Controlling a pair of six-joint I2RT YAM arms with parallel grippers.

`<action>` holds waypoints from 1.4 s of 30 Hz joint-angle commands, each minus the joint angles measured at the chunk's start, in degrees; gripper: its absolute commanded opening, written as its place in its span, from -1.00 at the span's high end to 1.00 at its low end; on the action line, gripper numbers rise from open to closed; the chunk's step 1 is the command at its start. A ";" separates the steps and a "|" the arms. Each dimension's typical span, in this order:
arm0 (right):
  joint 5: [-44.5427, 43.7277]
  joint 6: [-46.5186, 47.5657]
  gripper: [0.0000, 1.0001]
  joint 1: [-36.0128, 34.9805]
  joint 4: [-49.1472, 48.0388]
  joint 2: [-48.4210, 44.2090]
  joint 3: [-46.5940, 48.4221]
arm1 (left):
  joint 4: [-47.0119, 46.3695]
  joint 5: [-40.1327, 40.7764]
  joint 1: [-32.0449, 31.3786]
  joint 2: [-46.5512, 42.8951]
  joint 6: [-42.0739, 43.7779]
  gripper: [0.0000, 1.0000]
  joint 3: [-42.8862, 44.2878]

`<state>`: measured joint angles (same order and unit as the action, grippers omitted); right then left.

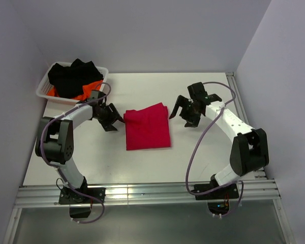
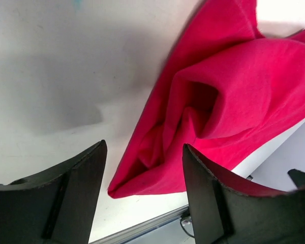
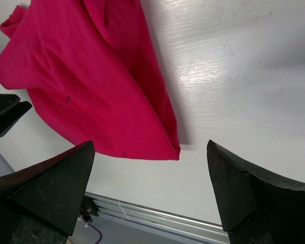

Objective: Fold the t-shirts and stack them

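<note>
we see the crimson t-shirt (image 1: 147,127) lying on the white table (image 1: 142,165) near its centre, folded down to a rough rectangle whose long side runs from 12 to 6 o'clock. the left tool (image 1: 117,122) sits just beside the shirt's 10 o'clock corner and the right tool (image 1: 179,118) hangs off its 2 o'clock corner. both are released, with their jaws spread and nothing between them. we judge they flank the cloth like this so that each can take one far corner and the two can work the next fold together. the left wrist view shows why that end needs attention: the cloth there is bunched, with a soft hollow and loose layers rather than a flat edge, and the tool's fingers (image 2: 76,188) straddle the nearest point of it without touching. from the right wrist view the shirt's edge on that side lies flatter, ending in a neat corner on the table, apart from both fingers. at 10 o'clock on the table stands the white mesh basket (image 1: 43,90), holding a heap of black cloth (image 1: 73,76) with some orange cloth (image 1: 89,94) under it, likely more shirts waiting their turn. it sits out of the folding area, so the middle is left for the stack.
</note>
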<state>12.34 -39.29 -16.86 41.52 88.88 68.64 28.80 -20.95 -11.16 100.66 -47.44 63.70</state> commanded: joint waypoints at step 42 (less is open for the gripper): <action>-0.12 3.96 1.00 8.50 2.94 43.91 44.62 | 19.01 9.43 2.63 -18.84 -3.18 -0.24 9.77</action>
<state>17.34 -35.73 -14.00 39.62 129.91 106.26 47.57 -12.71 -8.67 83.07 -49.69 72.34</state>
